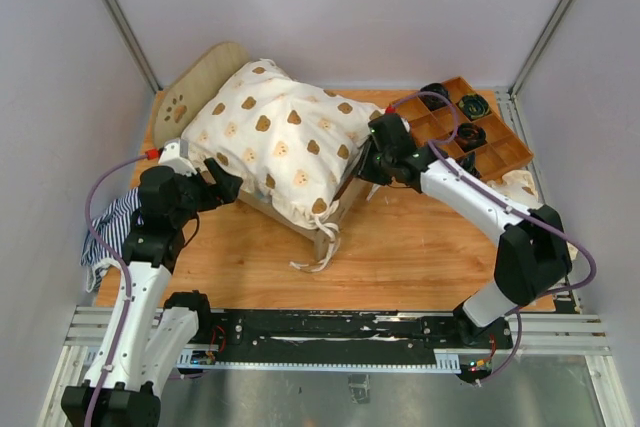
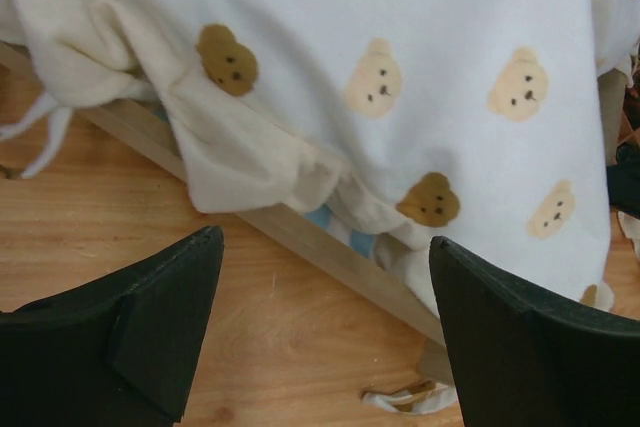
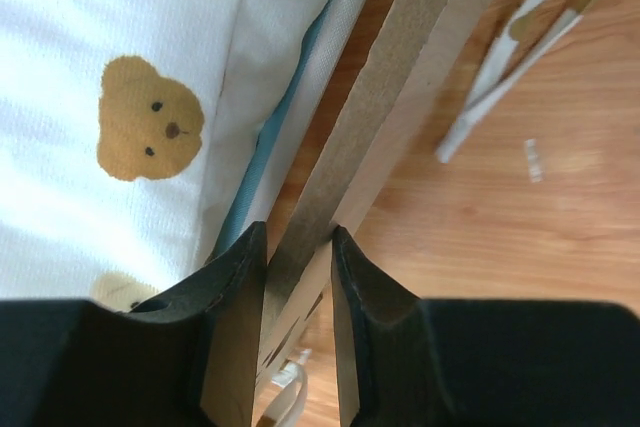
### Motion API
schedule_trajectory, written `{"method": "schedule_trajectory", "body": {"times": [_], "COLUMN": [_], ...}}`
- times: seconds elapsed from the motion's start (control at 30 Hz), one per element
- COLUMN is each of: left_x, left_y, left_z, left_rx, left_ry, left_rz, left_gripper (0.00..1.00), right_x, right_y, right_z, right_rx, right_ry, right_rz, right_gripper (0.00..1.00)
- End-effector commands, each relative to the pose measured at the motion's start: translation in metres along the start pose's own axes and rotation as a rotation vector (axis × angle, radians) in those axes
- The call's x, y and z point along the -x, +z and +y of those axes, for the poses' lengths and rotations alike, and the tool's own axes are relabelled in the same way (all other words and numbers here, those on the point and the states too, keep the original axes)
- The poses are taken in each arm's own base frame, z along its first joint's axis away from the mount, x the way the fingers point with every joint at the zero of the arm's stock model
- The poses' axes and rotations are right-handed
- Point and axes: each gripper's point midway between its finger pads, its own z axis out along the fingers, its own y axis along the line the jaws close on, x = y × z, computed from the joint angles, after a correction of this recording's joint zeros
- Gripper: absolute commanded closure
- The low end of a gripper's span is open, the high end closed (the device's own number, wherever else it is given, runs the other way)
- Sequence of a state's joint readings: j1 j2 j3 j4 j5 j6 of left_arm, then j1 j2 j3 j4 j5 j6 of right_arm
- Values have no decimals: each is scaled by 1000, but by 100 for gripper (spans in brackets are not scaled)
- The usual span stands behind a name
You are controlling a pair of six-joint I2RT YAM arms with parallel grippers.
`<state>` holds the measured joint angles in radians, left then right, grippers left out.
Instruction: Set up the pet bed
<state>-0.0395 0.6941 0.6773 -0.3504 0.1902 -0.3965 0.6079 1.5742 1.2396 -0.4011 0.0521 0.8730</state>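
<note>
From above, one pet bed (image 1: pixel 285 217) lies on the surface (image 1: pixel 400 247) between the two arms. Its single rounded headboard (image 1: pixel 182 105), with the paw cutout, stands beyond the left gripper (image 1: pixel 222 179). One cream bear-print cover (image 1: pixel 280 137) is heaped over the frame and bulges unevenly, so I judge the task to be about midway: the bedding is on, but it is not yet smoothed or squared. The right gripper (image 1: pixel 368 165) sits at the bed's opposite side. One brown compartment tray (image 1: pixel 505 162) lies just behind that gripper, and one striped cloth (image 1: pixel 115 219) lies outside the left arm. The left wrist view shows the left gripper (image 2: pixel 325 247) with its jaws spread wide and holding nothing. Straight ahead of it is the plywood side rail (image 2: pixel 280 227), with the cover (image 2: pixel 400 97) draped over it and one blue sliver of mattress (image 2: pixel 345 237) showing beneath. In the right wrist view, the right gripper (image 3: pixel 298 247) is clamped on the thin edge of the frame rail (image 3: pixel 400 77), one finger on each face. The cover (image 3: pixel 120 97) and a teal mattress edge (image 3: pixel 290 97) lie to one side of it. Two fabric ties (image 3: pixel 520 47) lie loose on the wood to the other side. Straightening the cover and dealing with the ties look like what is left.
</note>
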Motion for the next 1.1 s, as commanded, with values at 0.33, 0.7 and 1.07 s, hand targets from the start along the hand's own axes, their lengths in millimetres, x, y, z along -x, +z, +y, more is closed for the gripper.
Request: {"method": "schedule_trajectory", "body": {"times": [0.33,0.7,1.07], "left_x": [-2,-29,-81], "left_y": [-6,2,-13], "left_z": [-42,-108,-184], "left_rx": [-137,-269,-552], "left_ry": [63,184,219], "left_rz": [71,166,322], "left_gripper": [22,22,22], "right_x": [34,16,-64], "right_y": [-33,-91,-131], "right_z": [-60,-64,-66], "right_rx": [145,174,346], "right_ry": [-416,-472,-543], "right_rz": [22,17,59], "right_gripper": [94,48,49]}}
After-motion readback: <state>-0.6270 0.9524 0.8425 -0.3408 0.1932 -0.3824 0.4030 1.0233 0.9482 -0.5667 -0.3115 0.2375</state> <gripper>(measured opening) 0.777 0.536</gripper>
